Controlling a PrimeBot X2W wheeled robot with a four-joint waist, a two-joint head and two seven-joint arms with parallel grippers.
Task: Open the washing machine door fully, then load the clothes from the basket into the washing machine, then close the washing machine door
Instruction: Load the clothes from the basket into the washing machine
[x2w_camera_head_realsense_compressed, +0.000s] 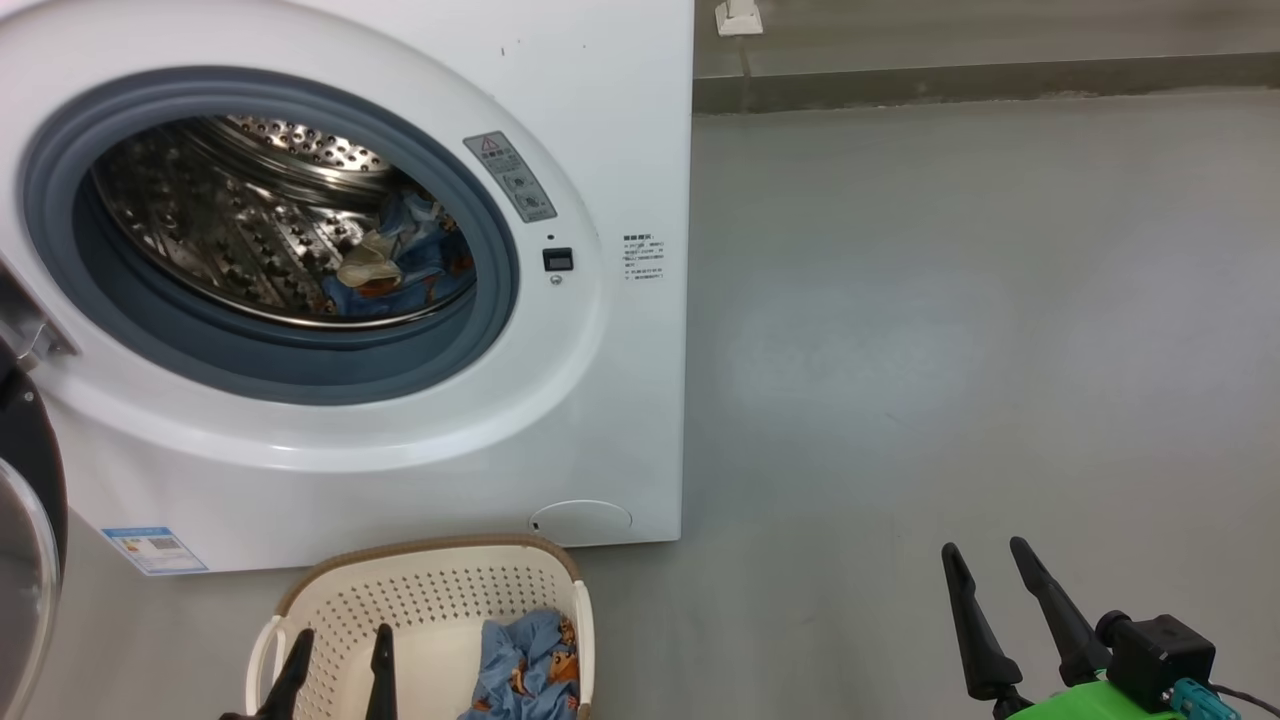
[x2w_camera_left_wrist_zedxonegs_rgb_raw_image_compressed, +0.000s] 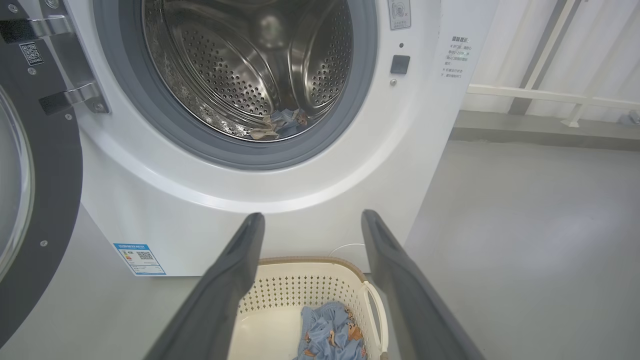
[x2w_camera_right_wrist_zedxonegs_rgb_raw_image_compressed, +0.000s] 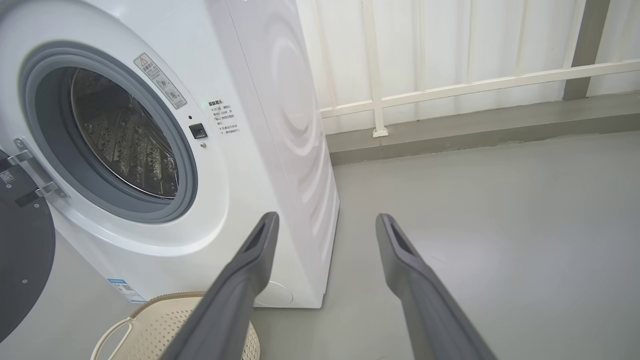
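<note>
The white washing machine (x2w_camera_head_realsense_compressed: 600, 380) (x2w_camera_left_wrist_zedxonegs_rgb_raw_image_compressed: 165, 200) (x2w_camera_right_wrist_zedxonegs_rgb_raw_image_compressed: 260, 100) stands with its black-framed door (x2w_camera_head_realsense_compressed: 25, 540) (x2w_camera_left_wrist_zedxonegs_rgb_raw_image_compressed: 45, 200) (x2w_camera_right_wrist_zedxonegs_rgb_raw_image_compressed: 22, 260) swung open to the left. One bundle of blue printed clothes (x2w_camera_head_realsense_compressed: 400, 265) (x2w_camera_left_wrist_zedxonegs_rgb_raw_image_compressed: 280, 125) lies inside the steel drum. Another blue bundle (x2w_camera_head_realsense_compressed: 525, 670) (x2w_camera_left_wrist_zedxonegs_rgb_raw_image_compressed: 330, 335) lies in the cream basket (x2w_camera_head_realsense_compressed: 430, 590) (x2w_camera_left_wrist_zedxonegs_rgb_raw_image_compressed: 300, 285) (x2w_camera_right_wrist_zedxonegs_rgb_raw_image_compressed: 165, 320) on the floor in front of the machine. My left gripper (x2w_camera_head_realsense_compressed: 340, 640) (x2w_camera_left_wrist_zedxonegs_rgb_raw_image_compressed: 312, 220) hangs open over the basket's left half, holding nothing. My right gripper (x2w_camera_head_realsense_compressed: 985, 555) (x2w_camera_right_wrist_zedxonegs_rgb_raw_image_compressed: 325, 220) is open and empty over bare floor, right of the machine.
Grey floor (x2w_camera_head_realsense_compressed: 950, 300) stretches to the right of the machine. A low kerb and a white railing (x2w_camera_right_wrist_zedxonegs_rgb_raw_image_compressed: 450, 85) run along the back wall.
</note>
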